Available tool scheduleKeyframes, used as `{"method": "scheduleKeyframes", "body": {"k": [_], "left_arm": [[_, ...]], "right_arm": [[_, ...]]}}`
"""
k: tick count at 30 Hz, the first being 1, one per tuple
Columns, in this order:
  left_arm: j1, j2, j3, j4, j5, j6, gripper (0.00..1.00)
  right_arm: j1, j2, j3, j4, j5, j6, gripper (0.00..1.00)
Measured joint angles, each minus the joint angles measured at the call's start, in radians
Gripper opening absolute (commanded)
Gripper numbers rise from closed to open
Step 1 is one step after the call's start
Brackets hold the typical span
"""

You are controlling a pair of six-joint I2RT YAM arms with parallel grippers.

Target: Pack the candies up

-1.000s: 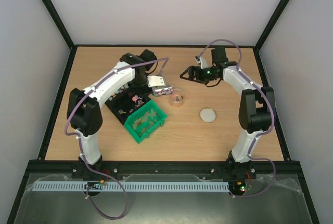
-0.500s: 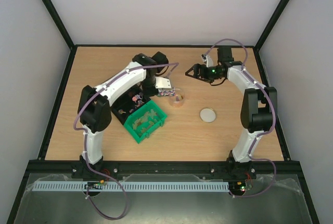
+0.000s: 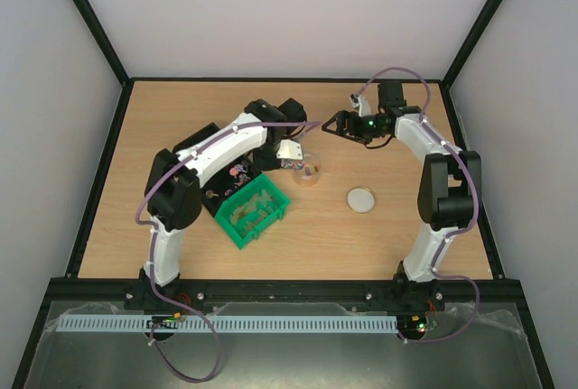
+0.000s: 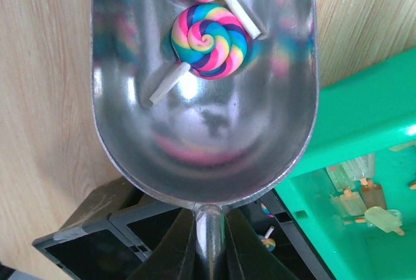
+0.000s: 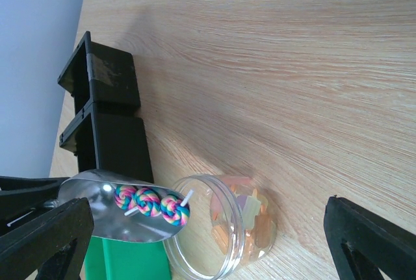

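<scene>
The left gripper (image 4: 209, 254) clamped a scoop (image 4: 208, 130) of swirled candies (image 4: 209, 41), its lip at the rim of the cup (image 5: 218, 228), which held pale ones. More lay in the bin (image 4: 364, 130); the right gripper (image 3: 330, 125) stood open nearby.

A metal scoop (image 4: 208, 130) hangs at the clear cup's (image 5: 201, 179) rim, near a green bin (image 3: 264, 226) and white lid (image 3: 360, 199)
</scene>
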Motion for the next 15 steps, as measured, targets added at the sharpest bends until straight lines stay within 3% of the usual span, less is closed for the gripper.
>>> {"method": "scheduleKeyframes", "body": {"k": [15], "left_arm": [[-0.068, 0.003, 0.012, 0.001, -0.163, -0.003, 0.02]], "right_arm": [[-0.001, 0.0, 0.0, 0.0, -0.001, 0.002, 0.99]]}}
